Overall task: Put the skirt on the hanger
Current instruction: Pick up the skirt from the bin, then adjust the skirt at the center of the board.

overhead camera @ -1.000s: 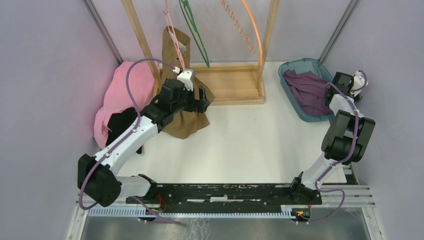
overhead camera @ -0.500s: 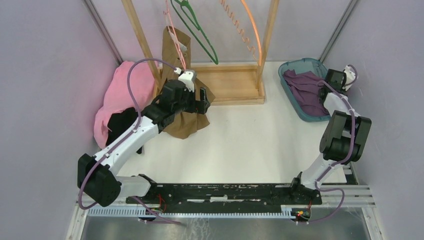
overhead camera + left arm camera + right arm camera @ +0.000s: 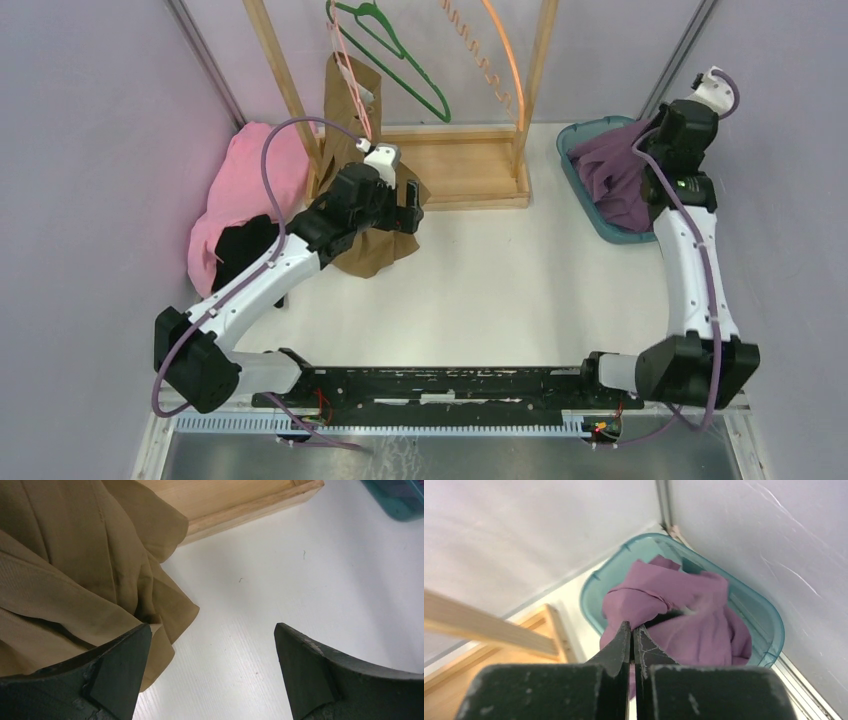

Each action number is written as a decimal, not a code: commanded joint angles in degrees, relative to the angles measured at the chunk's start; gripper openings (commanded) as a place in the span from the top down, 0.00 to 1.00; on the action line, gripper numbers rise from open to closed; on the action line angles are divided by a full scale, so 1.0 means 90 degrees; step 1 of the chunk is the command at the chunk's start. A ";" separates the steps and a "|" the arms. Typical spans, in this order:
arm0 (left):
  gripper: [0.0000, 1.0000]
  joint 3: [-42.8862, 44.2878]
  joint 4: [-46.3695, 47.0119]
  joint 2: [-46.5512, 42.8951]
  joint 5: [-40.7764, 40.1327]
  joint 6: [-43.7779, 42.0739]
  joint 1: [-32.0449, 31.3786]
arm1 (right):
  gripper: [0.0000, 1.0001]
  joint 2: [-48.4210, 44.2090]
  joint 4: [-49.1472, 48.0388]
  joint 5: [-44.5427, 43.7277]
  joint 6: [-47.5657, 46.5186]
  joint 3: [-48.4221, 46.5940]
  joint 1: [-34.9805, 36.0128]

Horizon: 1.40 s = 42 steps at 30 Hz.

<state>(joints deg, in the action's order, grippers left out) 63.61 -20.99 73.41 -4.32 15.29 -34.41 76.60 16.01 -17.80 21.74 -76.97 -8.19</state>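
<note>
Purple cloth, most likely the skirt (image 3: 674,615) in question, rises out of the teal basket (image 3: 769,625) in the far right corner to the right gripper (image 3: 632,630). Its jaws are pressed together on a pinch of the cloth, and most of the fabric rests in the basket. The left gripper (image 3: 211,630) stands wide apart with nothing between its fingers. It hovers over a brown garment (image 3: 75,580) that spills onto the table (image 3: 300,580) beside the base of the wooden rack (image 3: 470,165).

The step in hand looks like drawing the skirt clear of the basket. To do it well, the lift should go high enough that the hem leaves the rim without dragging the basket along. The pinch looks thin, so a slow, steady pull seems wise. A grip near the waistband would help, though I cannot tell which edge is held. The green hanger (image 3: 420,88) on the rack looks free and is the likely target; the open left gripper could then spread the waistband.

No brand, label or writing can be read anywhere.
</note>
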 commanded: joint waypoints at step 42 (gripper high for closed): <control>0.01 -0.0247 0.0441 -0.1189 0.0617 -0.0246 -0.2131 | 0.99 -0.1834 0.0925 0.3876 0.0897 0.0664 0.4158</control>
<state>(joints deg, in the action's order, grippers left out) 61.52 -23.88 63.13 0.58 16.23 -50.98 56.51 24.71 25.50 34.70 -63.75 20.71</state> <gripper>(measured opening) 0.990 0.022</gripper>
